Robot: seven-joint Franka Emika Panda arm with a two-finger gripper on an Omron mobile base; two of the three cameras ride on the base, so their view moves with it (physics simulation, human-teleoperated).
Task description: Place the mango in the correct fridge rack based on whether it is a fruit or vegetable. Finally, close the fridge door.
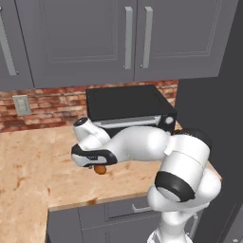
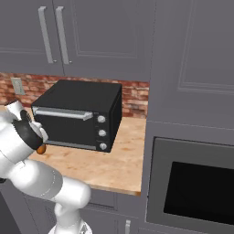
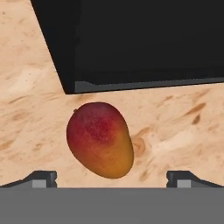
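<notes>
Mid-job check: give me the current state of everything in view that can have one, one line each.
mango: lying on the counter in front of the toaster oven, not gripped.
gripper: open, fingertips wide either side of the mango, just above it.
toaster oven: door shut.
upper cabinets: doors shut.
built-in oven: door shut.
drawer under the counter: shut.
</notes>
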